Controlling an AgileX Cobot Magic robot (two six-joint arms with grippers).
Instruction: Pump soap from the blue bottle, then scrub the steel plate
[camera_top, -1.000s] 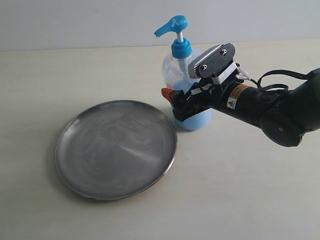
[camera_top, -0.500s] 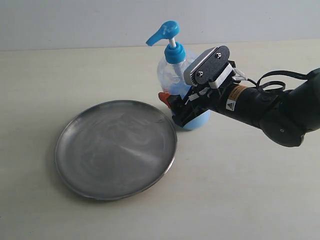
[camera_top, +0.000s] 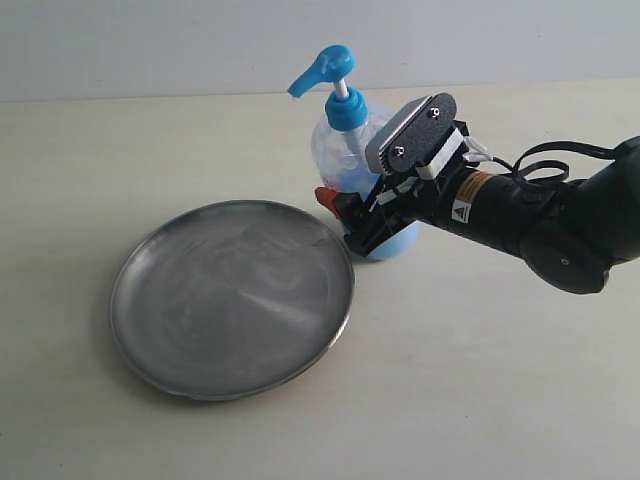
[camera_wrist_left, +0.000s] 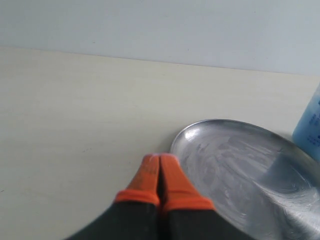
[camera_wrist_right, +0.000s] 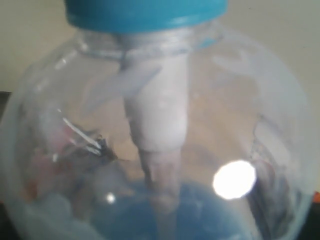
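The blue bottle (camera_top: 337, 150) stands tilted toward the steel plate (camera_top: 230, 300), its blue pump head (camera_top: 325, 65) leaning over the plate's far rim. My right gripper (camera_top: 362, 215) is shut on the bottle's lower body, one red fingertip (camera_top: 326, 197) showing beside it. Pale blue soap (camera_top: 396, 240) sits low in the bottle. In the right wrist view the clear bottle (camera_wrist_right: 160, 115) fills the frame, with the soap (camera_wrist_right: 165, 212) at its bottom. My left gripper (camera_wrist_left: 159, 162) is shut and empty, raised well above the table; it is out of the exterior view. The plate (camera_wrist_left: 240, 165) carries whitish smears.
The pale tabletop (camera_top: 480, 380) runs all round the plate and bottle, with a light wall (camera_top: 150, 40) behind. The right arm (camera_top: 540, 220) reaches in from the right edge. The bottle's side (camera_wrist_left: 309, 125) shows at the edge of the left wrist view.
My right gripper has tipped the bottle leftward, toward the plate; the pump head has swung left and slightly down. The plate has not moved.
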